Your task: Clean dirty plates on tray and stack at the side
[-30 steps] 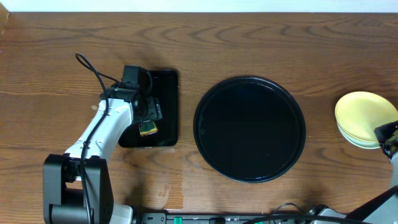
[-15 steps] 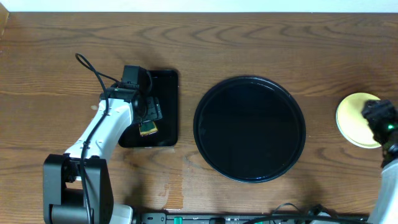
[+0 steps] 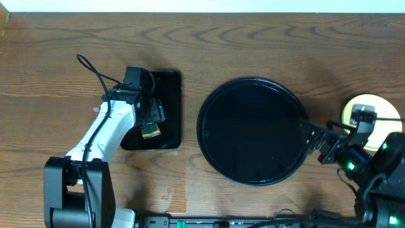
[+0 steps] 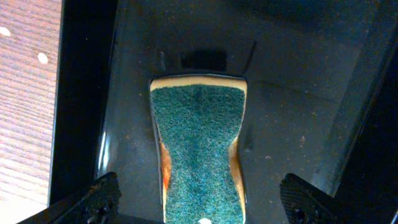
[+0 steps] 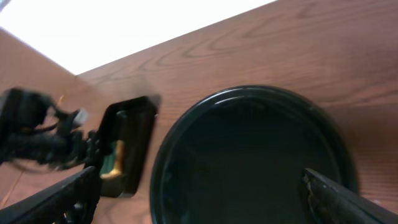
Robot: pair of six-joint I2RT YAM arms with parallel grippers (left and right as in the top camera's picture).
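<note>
Jaws status: left jaws spread wide either side of sponge (image 4: 199, 149), not touching it; sponge flat in small tray (image 3: 169, 85). Right jaws spread, empty, above tray's right rim.
Tray (image 3: 253, 130): bare.
Plates (image 3: 385, 106): stacked on desk (image 3: 63, 50) right of tray, yellow on top, lower ones hidden.
Progress, judged: cleaning and stacking done; nothing left on tray.
Room: open desk between trays and along far edge; stack close to frame's right edge.
</note>
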